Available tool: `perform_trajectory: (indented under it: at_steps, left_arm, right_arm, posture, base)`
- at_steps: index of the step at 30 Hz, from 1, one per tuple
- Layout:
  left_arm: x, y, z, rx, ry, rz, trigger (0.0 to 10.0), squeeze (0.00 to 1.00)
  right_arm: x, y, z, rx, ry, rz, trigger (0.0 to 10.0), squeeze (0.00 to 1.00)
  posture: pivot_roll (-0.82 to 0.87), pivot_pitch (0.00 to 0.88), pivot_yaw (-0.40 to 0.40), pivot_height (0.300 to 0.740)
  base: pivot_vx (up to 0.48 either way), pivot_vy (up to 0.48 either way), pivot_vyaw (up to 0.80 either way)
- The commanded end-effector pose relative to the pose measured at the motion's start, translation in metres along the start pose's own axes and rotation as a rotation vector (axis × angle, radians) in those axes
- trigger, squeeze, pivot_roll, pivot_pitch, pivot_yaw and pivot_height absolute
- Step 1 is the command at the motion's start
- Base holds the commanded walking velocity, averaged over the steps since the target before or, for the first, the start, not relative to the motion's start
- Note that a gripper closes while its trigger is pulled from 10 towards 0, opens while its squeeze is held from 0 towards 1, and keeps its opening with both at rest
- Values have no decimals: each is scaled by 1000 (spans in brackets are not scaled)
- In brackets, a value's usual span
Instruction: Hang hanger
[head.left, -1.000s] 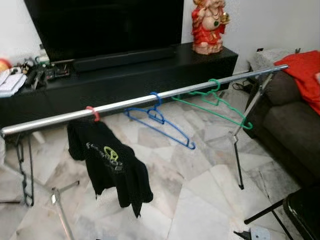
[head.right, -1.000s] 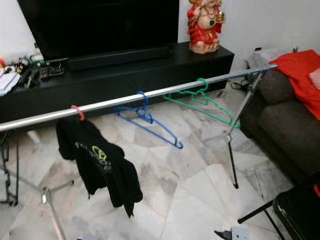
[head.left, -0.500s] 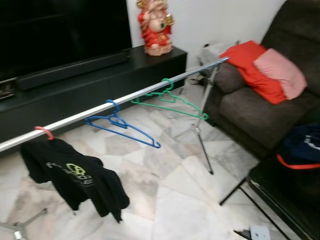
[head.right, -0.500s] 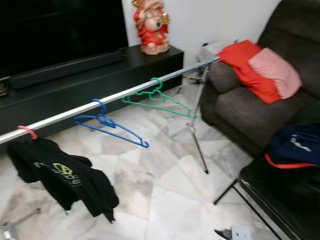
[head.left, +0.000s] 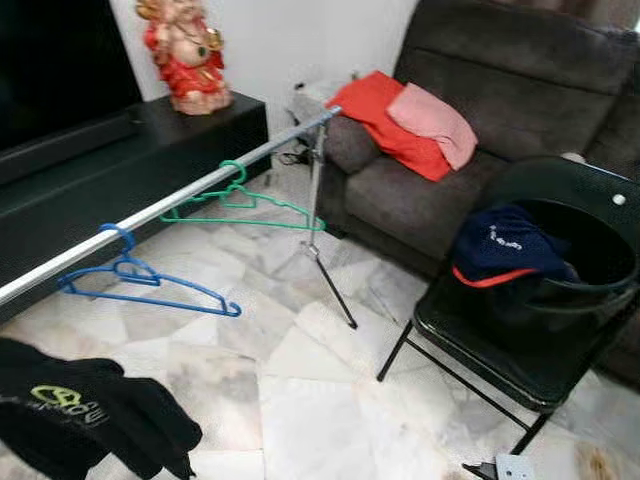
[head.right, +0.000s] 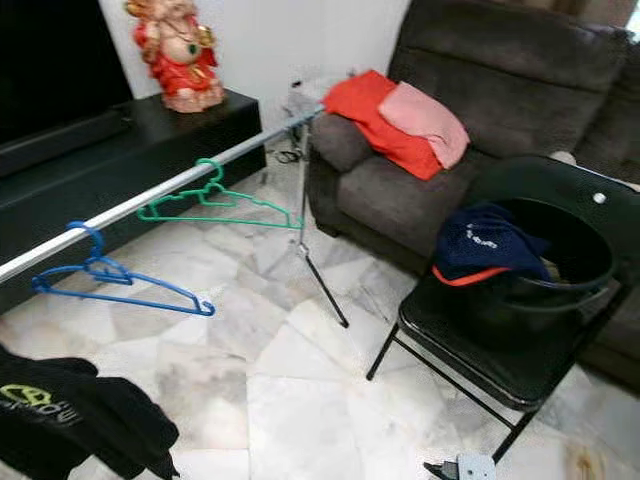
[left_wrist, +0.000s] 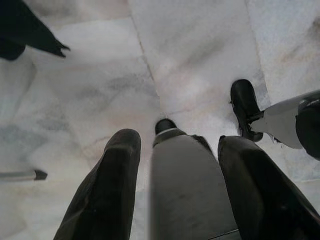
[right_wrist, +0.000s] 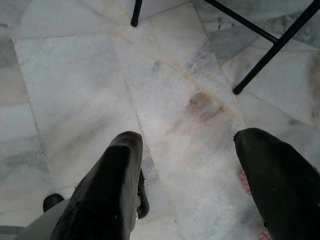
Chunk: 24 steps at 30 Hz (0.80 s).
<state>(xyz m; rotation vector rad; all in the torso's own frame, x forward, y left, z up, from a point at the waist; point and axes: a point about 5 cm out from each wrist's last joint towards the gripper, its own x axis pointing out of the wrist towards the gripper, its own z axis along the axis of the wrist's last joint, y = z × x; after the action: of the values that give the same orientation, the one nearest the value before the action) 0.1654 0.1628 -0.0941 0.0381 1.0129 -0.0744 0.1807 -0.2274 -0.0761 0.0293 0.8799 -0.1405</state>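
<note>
Both grippers, left (left_wrist: 172, 165) and right (right_wrist: 187, 185), hang with fingers wide apart and empty over the marble floor (head.left: 330, 400), while the blue hanger (head.left: 140, 285) and, further right, the green hanger (head.left: 240, 200) hang on the silver rail (head.left: 190, 195), near the black chair (head.left: 520, 320).

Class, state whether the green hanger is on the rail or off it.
On. The green hanger hooks over the rail, hanging freely beside the blue hanger.
</note>
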Motion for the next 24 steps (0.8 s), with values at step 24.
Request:
perform_trajectory:
  at_steps: [24]
  left_arm:
    - [1, -80, 6, 50, 19, -33, 10000, 0]
  right_arm:
    - [0, 1, -1, -6, 8, 1, 10000, 0]
  posture:
    - [47, 71, 22, 740]
  base:
    - [0, 0, -756]
